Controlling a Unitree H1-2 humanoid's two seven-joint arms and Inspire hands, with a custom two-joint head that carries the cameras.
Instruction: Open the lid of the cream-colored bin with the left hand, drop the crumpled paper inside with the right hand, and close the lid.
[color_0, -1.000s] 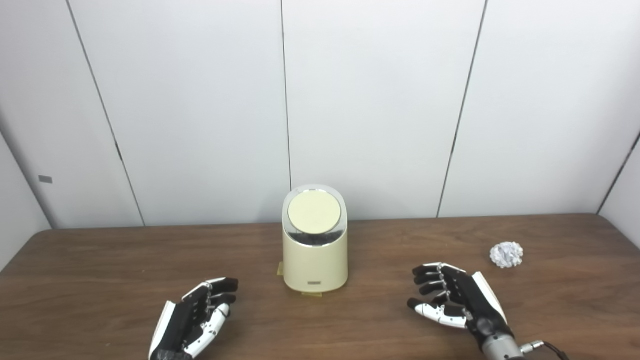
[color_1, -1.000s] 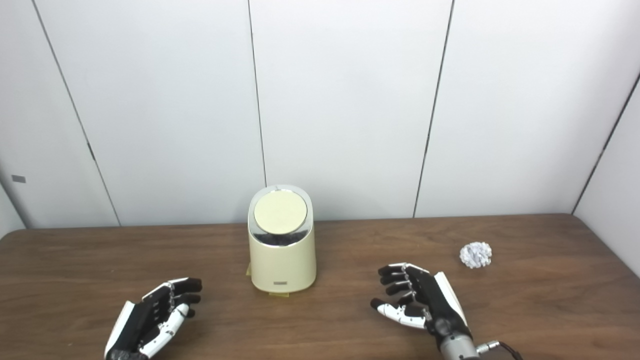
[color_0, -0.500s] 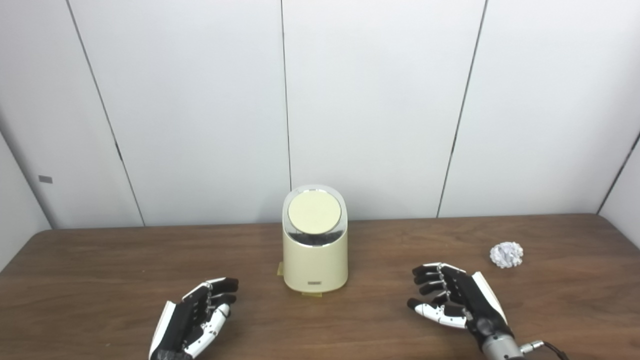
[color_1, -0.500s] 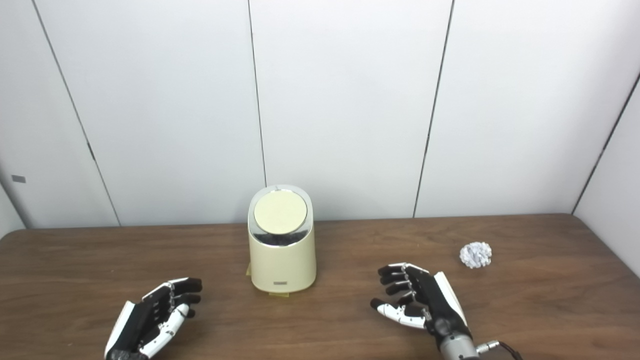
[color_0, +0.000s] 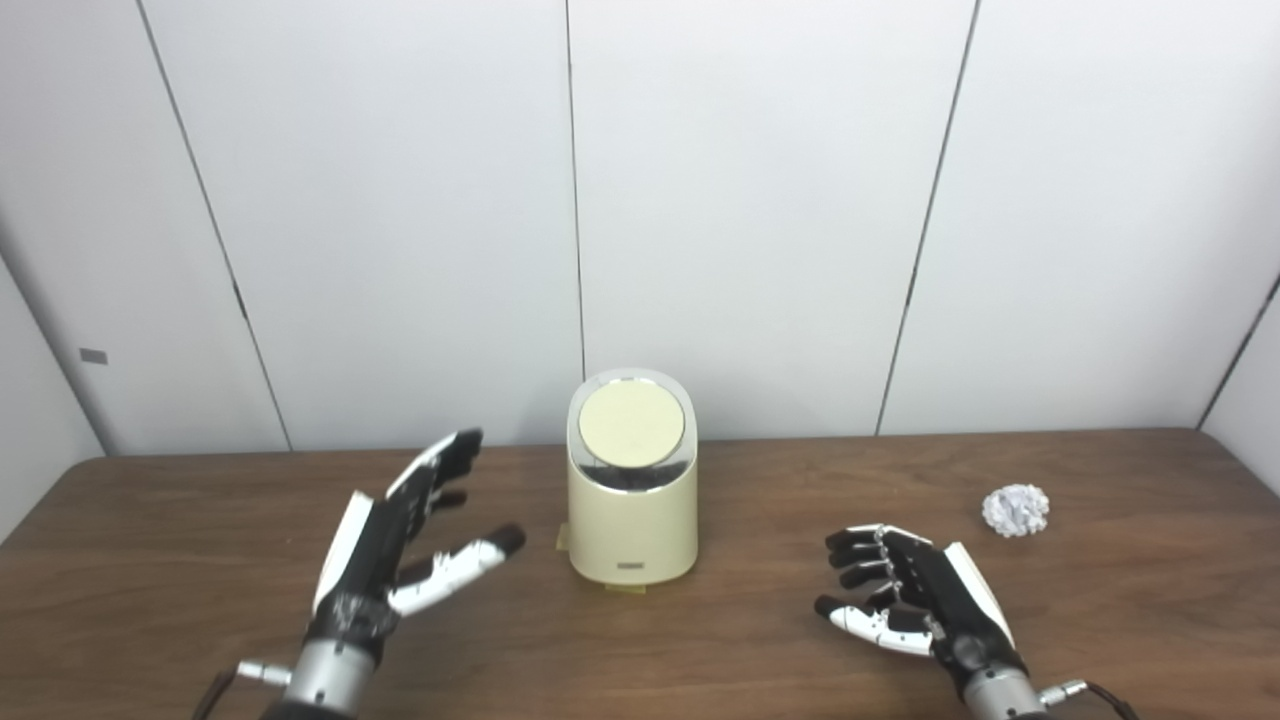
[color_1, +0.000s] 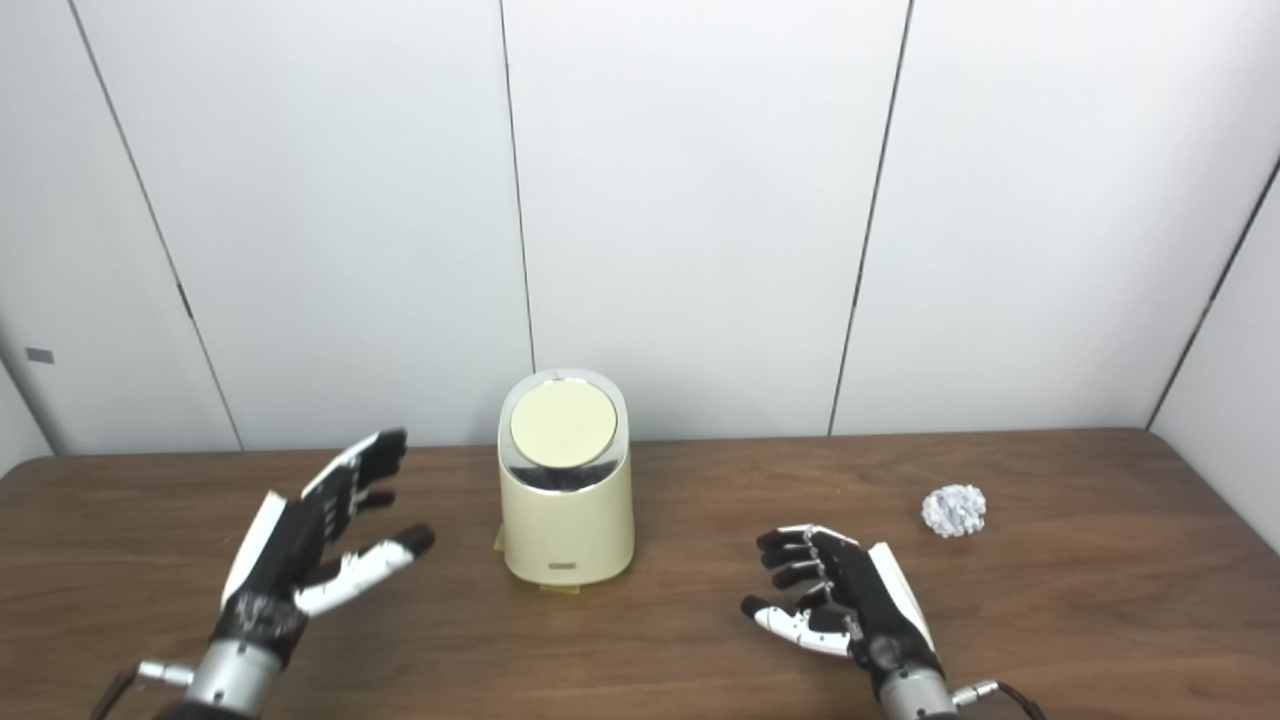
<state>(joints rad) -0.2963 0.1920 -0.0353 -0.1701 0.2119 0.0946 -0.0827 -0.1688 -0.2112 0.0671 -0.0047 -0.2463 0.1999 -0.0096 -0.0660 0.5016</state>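
A cream-colored bin (color_0: 632, 525) stands at the middle of the brown table (color_0: 760, 620), its round lid (color_0: 631, 422) down and tilted toward me. My left hand (color_0: 395, 540) hovers left of the bin, raised off the table, open with fingers stretched toward it and not touching it. My right hand (color_0: 915, 600) rests low at the front right, open with fingers loosely curled, holding nothing. The crumpled white paper ball (color_0: 1014, 509) lies on the table farther right, beyond that hand.
Yellow tape bits (color_0: 622, 588) stick out under the bin's base. White wall panels (color_0: 760, 200) rise right behind the table's far edge. The table's right edge lies a little past the paper ball.
My left hand has lifted off the table and moved up toward the bin, fingers spreading out straight. The right hand, the bin and the paper ball have stayed put.
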